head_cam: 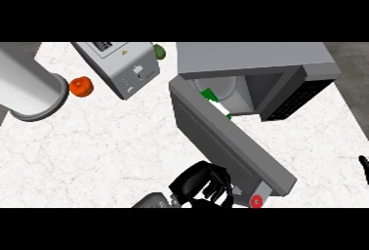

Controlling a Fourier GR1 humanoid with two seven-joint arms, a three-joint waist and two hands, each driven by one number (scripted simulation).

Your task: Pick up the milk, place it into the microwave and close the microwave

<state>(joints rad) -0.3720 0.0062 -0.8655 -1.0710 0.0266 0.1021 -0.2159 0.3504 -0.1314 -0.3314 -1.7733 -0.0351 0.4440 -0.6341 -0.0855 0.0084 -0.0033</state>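
While the white, green-marked milk (218,101) sits inside the grey boxy microwave (252,61), its flat door (231,141) stands open. Left hand (200,183) touches that door's outer end, fingers curled, grasping nothing; right hand's (364,168) state is unclear.

White marble-look counter (108,146) w/ faint grey veins fills most of view; dark grey floor strip (355,63) at right (upper corner), even light.

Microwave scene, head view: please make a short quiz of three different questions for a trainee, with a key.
1. True or false: the microwave door is closed.
2. The orange fruit lies: A) inside the microwave; B) on the counter beside the grey cylinder; C) in a hand.
3. Fill in: the milk carton is ___ the microwave.

Key: 1 false; 2 B; 3 inside. The left hand is at the door's outer end.
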